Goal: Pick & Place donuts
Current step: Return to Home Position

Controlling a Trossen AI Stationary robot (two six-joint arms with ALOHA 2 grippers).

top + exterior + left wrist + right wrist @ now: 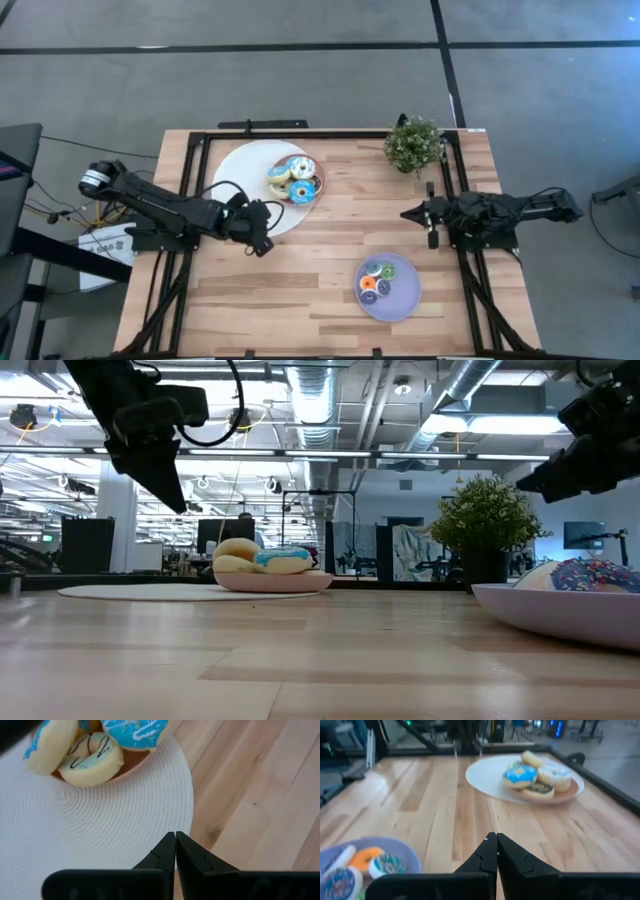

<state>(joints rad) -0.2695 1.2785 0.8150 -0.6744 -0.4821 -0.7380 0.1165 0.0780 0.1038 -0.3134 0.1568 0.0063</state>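
Several larger donuts (293, 180), iced blue and cream, are piled on a pink plate (318, 192) that sits on a round white mat (245, 180). In the left wrist view a cream donut (90, 755) and a blue one (135, 730) show on that plate. Several small donuts (377, 279) lie on a lavender plate (405, 300). My left gripper (262, 240) is shut and hangs above the mat's near edge (170, 825), clear of the table (175, 495). My right gripper (408, 213) is shut, held in the air right of centre (496, 837), pointing toward the pink plate (555, 795).
A potted plant (414, 143) stands at the far right of the table. A black frame (250, 130) runs along the table's edges. Bare wood (270, 290) lies between the two plates and toward the near left.
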